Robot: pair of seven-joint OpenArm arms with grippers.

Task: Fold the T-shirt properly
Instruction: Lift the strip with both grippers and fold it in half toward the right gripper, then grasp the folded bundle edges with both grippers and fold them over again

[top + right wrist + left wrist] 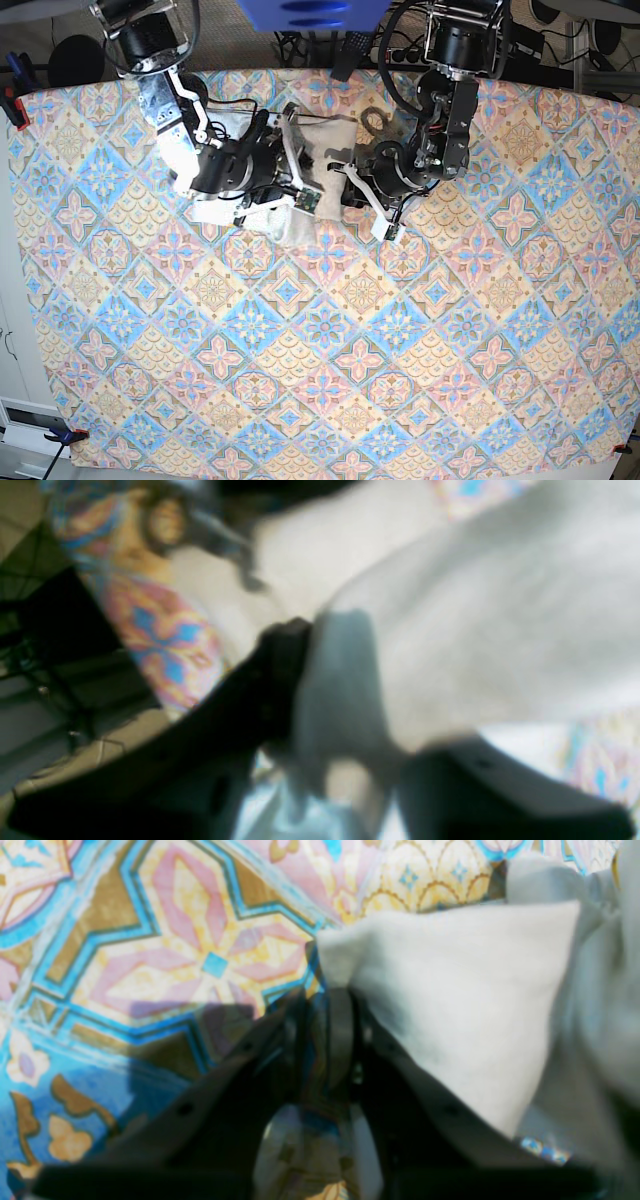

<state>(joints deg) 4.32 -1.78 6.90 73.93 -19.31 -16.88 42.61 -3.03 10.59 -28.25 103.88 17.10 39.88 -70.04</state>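
— Where is the T-shirt (300,185) lying?

— At the far side of the table, laid out between the two arms in the base view. It is a wide spread of white cloth resting on the patterned tablecloth (330,340), much of it covered by the arms bent over it.

— How does the cloth look up close?

— Plain white and soft. In the left wrist view a flat flap of it (450,1005) spreads out from the fingertips, with more gathered folds at the right edge. In the right wrist view it fills most of the picture as broad, blurred white folds (475,630). No print shows in any view.

— And the claws?

— The left gripper (327,1005) has its dark fingers drawn nearly together, pinching an edge of the shirt between them. The right gripper (345,680) has its jaws apart, with a pale fold of cloth lying in the gap; the picture is too blurred to say whether it presses that fold.

— What else is around?

— Black cables (400,50) hang behind the far table edge, and a blue object (305,15) sits at the top of the base view. The two arms themselves block the view of the shirt's middle.
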